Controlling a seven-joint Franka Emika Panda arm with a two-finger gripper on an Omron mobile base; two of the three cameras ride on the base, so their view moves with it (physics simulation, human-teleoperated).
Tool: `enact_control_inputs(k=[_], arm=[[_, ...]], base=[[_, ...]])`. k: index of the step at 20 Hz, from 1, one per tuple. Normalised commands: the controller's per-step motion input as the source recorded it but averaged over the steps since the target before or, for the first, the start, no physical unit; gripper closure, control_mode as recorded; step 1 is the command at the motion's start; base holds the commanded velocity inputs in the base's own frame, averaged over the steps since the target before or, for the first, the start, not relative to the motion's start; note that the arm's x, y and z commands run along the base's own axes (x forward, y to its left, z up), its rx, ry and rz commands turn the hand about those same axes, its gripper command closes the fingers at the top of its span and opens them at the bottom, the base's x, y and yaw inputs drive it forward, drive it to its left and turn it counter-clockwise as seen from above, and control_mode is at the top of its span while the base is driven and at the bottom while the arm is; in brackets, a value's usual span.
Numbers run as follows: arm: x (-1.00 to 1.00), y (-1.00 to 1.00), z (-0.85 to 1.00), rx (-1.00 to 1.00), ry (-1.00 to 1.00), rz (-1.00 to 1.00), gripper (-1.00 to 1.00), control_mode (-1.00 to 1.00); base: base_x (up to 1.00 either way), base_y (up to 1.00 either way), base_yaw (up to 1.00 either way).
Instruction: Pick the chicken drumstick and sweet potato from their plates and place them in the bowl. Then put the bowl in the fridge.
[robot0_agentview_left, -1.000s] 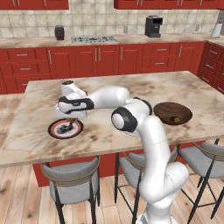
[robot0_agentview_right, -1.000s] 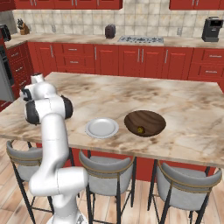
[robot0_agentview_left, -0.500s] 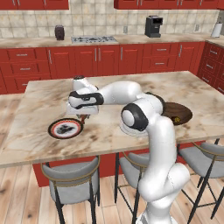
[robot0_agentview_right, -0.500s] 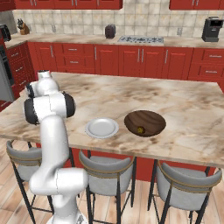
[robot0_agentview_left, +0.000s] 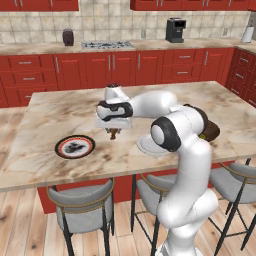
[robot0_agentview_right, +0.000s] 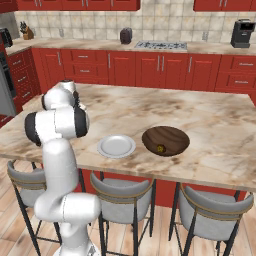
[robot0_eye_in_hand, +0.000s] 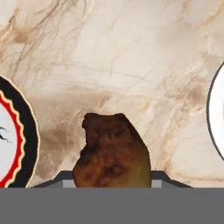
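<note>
My gripper (robot0_agentview_left: 114, 131) hangs over the marble island top, shut on the dark brown chicken drumstick (robot0_agentview_left: 114, 133). In the hand view the chicken drumstick (robot0_eye_in_hand: 111, 151) stands up between the fingertips. The black-rimmed plate (robot0_agentview_left: 75, 147) with the red ring lies to its left, bare, and shows at the hand view's left edge (robot0_eye_in_hand: 22, 144). The pale plate (robot0_agentview_right: 116, 146) lies to its right, also bare. Beyond that sits the dark brown bowl (robot0_agentview_right: 166, 140) with the small yellow-and-brown sweet potato (robot0_agentview_right: 160, 148) inside. The fridge is out of view.
Grey stools (robot0_agentview_left: 80, 200) stand along the island's near edge. Red cabinets, a cooktop (robot0_agentview_left: 107, 45) and a coffee machine (robot0_agentview_left: 175, 30) line the back wall. The island top (robot0_agentview_left: 55, 117) is bare marble around the plates.
The hand has carried the chicken drumstick to the right, from above the black-rimmed plate to the marble between the two plates. Plates and bowl have not moved.
</note>
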Motion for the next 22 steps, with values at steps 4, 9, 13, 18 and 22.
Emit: enact_control_inputs(k=[4,9,13,18,22], arm=[[-0.03,-0.84,0.05,0.07,-0.01,0.0,1.0,-1.0],[0.0,-0.84,0.01,0.05,0.0,0.0,1.0,-1.0],[0.0,-0.85,0.0,0.05,0.0,0.0,1.0,-1.0],[0.02,-0.82,0.0,0.06,0.0,0.0,1.0,-1.0],[0.04,-0.82,0.0,0.08,0.0,0.0,1.0,-1.0]], base=[[0.0,0.0,0.0],[0.0,0.0,0.0],[0.0,0.0,0.0],[0.0,0.0,0.0],[0.0,0.0,0.0]])
